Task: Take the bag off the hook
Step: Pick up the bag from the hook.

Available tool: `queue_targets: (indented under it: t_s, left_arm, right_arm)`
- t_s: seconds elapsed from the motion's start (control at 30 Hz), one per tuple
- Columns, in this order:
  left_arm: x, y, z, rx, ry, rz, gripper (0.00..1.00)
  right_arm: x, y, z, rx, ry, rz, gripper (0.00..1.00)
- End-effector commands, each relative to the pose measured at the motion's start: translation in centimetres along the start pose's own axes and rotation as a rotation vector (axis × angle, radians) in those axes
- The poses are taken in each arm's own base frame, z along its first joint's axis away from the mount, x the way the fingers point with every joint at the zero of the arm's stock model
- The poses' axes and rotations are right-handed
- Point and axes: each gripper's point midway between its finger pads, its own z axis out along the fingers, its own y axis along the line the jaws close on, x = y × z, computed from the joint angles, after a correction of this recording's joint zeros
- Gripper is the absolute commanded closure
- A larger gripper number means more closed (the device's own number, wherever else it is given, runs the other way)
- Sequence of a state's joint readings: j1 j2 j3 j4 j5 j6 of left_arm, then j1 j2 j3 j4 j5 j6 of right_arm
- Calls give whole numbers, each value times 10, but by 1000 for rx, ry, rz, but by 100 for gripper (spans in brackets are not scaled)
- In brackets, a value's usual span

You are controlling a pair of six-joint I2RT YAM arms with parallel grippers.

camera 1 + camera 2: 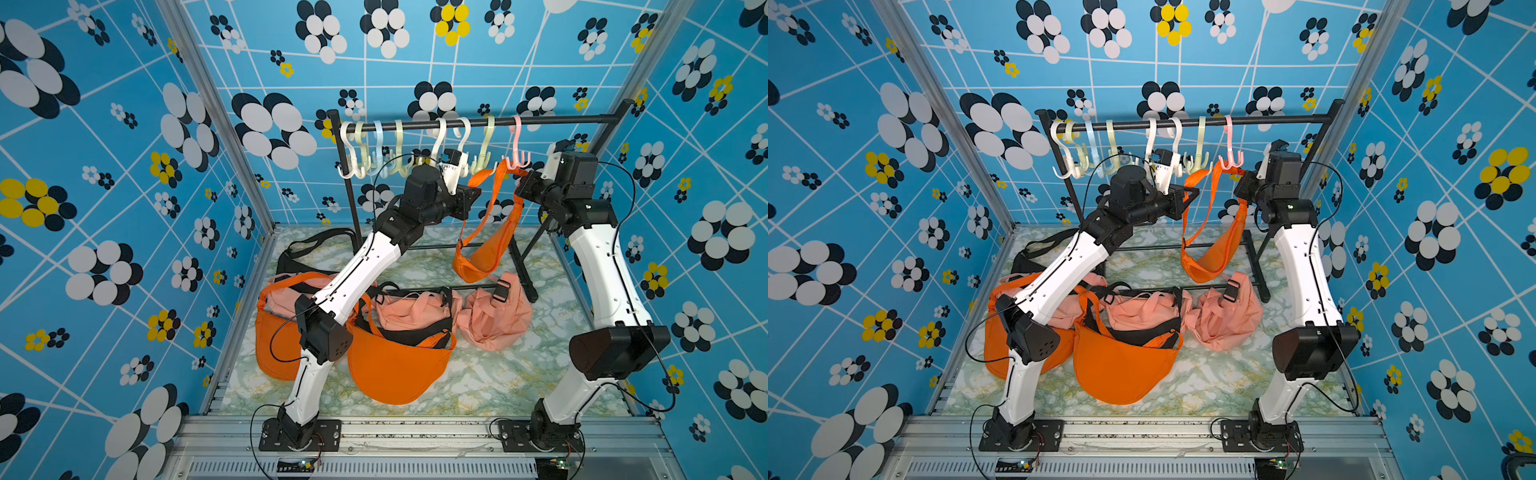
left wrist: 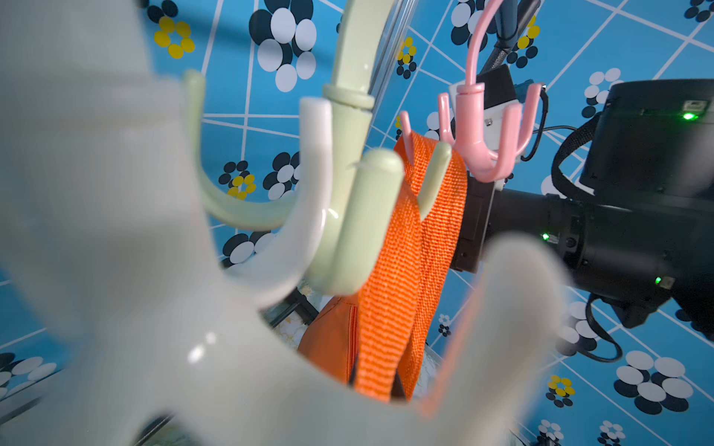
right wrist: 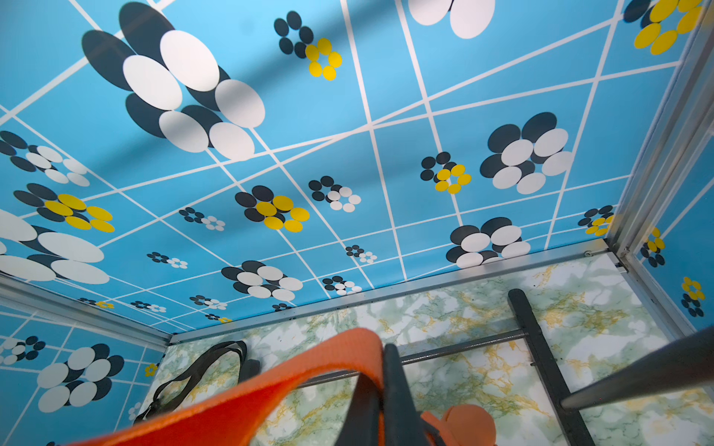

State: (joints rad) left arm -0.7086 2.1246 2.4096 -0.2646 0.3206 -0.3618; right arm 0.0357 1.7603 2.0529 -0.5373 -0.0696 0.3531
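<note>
An orange bag (image 1: 482,257) (image 1: 1214,253) hangs by its woven strap (image 2: 390,270) from a prong of the pink hook (image 1: 516,160) (image 1: 1230,160) (image 2: 483,154) on the black rail. My left gripper (image 1: 476,193) (image 1: 1196,192) (image 2: 376,386) reaches in from the left and is shut beside the strap's left loop. A blurred white hook hides most of its jaws in the left wrist view. My right gripper (image 1: 519,187) (image 1: 1239,187) (image 3: 382,401) sits just below the pink hook, shut on the strap (image 3: 270,390).
The rail (image 1: 478,121) carries several more white, green and blue hooks (image 1: 440,141); a white one (image 2: 154,309) crowds the left wrist camera. On the marble table (image 1: 498,386) lie orange (image 1: 399,370), peach (image 1: 494,320) and black (image 1: 307,249) bags. The rack's legs (image 1: 523,266) stand behind.
</note>
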Motion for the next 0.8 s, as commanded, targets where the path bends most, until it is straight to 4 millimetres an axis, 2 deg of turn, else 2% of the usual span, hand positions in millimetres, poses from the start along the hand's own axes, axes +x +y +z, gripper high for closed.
queue_targets:
  t_s: [0.0,0.2,0.27,0.3,0.33,0.47,0.53,0.57,0.6,0.63,0.7,0.77]
  left_arm:
    - [-21,-29,-18,25,-23,64,100]
    - [-24,-42,-21,50,-29,79,100]
    - [-22,-43,-21,52,-22,77,85]
    - [-22,-43,-21,55,-19,74,82]
    - [-20,-43,-21,59,-13,70,79]
    - [-15,-48,-19,96,-3,43,77]
    - [-12,-47,-17,105,7,31,70]
    - [-11,-47,-17,108,10,24,64]
    - [-10,-47,-16,113,13,14,53]
    - [-10,-47,-17,120,14,5,47]
    - [-11,-45,-17,135,15,-20,42]
    - [-14,-44,-18,163,6,-53,41]
  right_arm:
    - [-12,2,-12,-21,-42,18,100]
    - [-34,10,-28,-169,-75,162,100]
    - [-39,10,-32,-204,-80,204,65]
    - [-40,9,-34,-216,-78,223,44]
    - [-39,10,-37,-221,-76,232,32]
    - [-24,10,-53,-222,-51,223,10]
    - [-10,6,-65,-204,-37,199,9]
    - [-1,4,-71,-200,-31,190,8]
    - [8,3,-78,-201,-30,175,7]
    - [18,2,-85,-208,-26,154,7]
    - [41,0,-95,-208,-8,109,5]
    - [58,6,-102,-232,6,43,3]
